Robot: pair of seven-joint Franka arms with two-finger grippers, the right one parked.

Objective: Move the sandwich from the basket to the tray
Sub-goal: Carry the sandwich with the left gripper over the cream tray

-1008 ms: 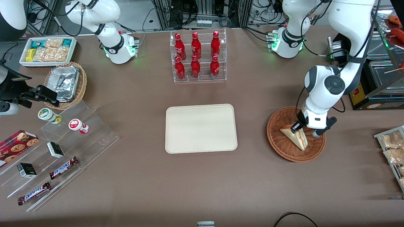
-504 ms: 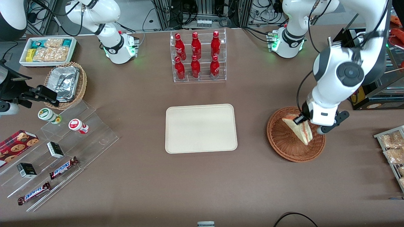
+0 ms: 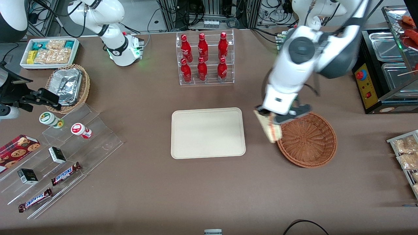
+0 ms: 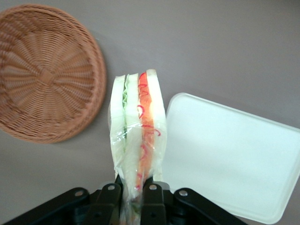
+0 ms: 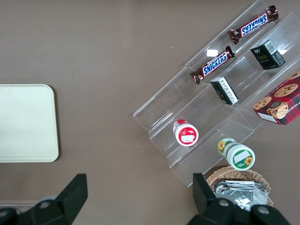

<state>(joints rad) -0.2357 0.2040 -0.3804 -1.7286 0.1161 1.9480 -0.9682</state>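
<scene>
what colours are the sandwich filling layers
Green and red-orange between pale bread, clearest in the left wrist view: sandwich held in the pincer.

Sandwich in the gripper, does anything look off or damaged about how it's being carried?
Nothing stands out. The gripper is shut on one end of the sandwich, which hangs intact in its wrap, in the air between the basket and the tray. Nothing has spilled.

I'm working in a lab dressed up as a snack shop: a brown desk [image 3: 147,182] carries a clear rack of red bottles [image 3: 204,58], stepped acrylic shelves [image 3: 62,156] of chocolate bars [image 3: 66,173] and a white bin of snack packets [image 3: 50,52], with cable-strewn equipment racks [image 3: 209,13] just past the desk's edge.
</scene>
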